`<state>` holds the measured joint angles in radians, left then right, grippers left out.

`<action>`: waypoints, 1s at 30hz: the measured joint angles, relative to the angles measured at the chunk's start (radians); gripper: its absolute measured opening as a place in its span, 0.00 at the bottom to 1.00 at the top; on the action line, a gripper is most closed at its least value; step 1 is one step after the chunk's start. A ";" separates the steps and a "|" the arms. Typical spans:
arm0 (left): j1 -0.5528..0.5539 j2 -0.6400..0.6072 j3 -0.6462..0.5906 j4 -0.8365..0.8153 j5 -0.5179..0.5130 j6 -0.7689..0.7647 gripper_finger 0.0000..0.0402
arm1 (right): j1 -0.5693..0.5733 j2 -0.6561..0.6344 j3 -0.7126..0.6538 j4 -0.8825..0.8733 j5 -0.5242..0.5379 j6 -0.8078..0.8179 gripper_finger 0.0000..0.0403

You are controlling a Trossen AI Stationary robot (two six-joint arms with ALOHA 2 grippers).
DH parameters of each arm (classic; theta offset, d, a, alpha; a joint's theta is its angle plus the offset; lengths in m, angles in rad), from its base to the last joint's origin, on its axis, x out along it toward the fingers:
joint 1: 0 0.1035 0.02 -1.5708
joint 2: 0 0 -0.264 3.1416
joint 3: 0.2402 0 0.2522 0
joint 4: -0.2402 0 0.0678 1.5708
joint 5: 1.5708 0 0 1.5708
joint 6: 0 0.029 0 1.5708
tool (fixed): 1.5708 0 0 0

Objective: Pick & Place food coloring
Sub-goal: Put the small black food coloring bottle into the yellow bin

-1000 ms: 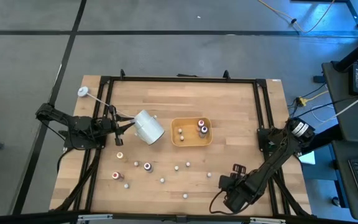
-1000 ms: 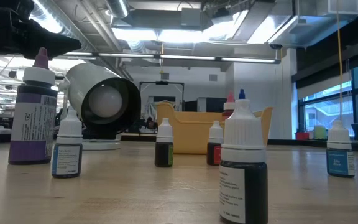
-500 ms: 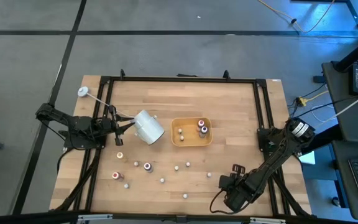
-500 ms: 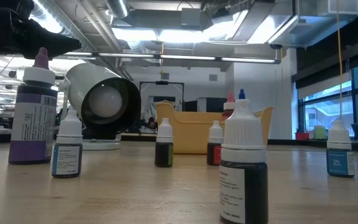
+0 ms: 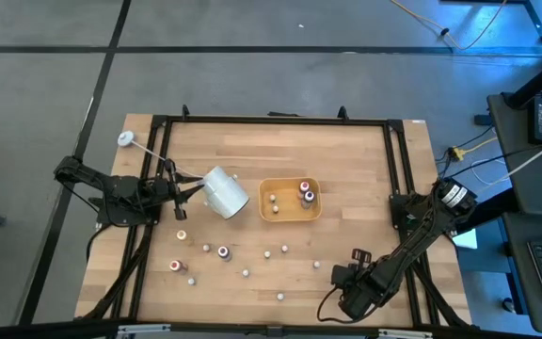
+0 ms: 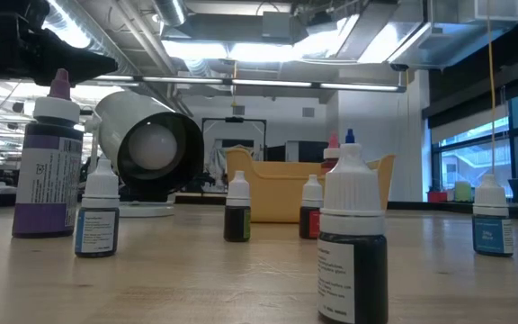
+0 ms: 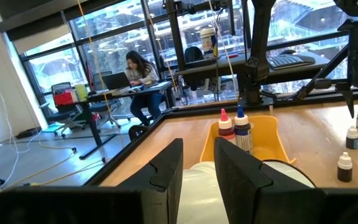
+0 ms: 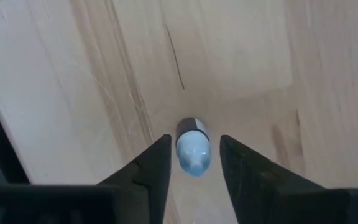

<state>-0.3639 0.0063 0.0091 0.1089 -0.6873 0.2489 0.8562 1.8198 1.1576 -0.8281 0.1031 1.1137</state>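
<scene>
Several tiny food coloring bottles [image 5: 223,251] stand upright on the near half of the wooden table; a few more stand in the orange tray [image 5: 290,214]. In the low view a purple-capped one [image 6: 48,162] and a dark one [image 6: 352,245] are closest. My left gripper [image 5: 194,189] is at the table's left, part open above the back of a white lamp's head. My right gripper [image 8: 192,163] is open near the table's near right corner and points down. Its fingers flank one white-capped bottle [image 8: 192,146] without touching it. My left gripper holds nothing, its two fingers apart just over the back of the lamp head, coming level from the table's left. The lamp head is held up on its own base, its mouth [image 6: 156,148] turned toward the near edge.
The orange tray [image 6: 281,193] sits at mid-table, right of the lamp. Black frame rails [image 5: 395,160] run along the table's edges. A white knob on a thin rod [image 5: 125,139] sticks out past the far left corner. A person sits at a desk in the room behind.
</scene>
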 joint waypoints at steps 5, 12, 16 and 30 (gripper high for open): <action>0.000 0.000 0.000 0.000 0.000 0.000 0.22 | 0.000 0.000 0.000 0.002 0.000 0.000 0.19; 0.000 0.000 0.000 0.000 -0.001 0.000 0.22 | -0.004 -0.013 0.043 -0.072 -0.052 0.003 0.15; 0.000 0.000 0.000 0.000 -0.001 0.000 0.22 | -0.046 -0.052 0.115 -0.226 -0.054 -0.019 0.15; 0.000 0.000 0.000 0.000 -0.001 0.000 0.22 | -0.526 -0.084 0.356 -0.298 0.065 -0.690 0.15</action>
<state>-0.3637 0.0063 0.0093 0.1089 -0.6884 0.2489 0.3306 1.7363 1.5134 -1.1263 0.1685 0.4237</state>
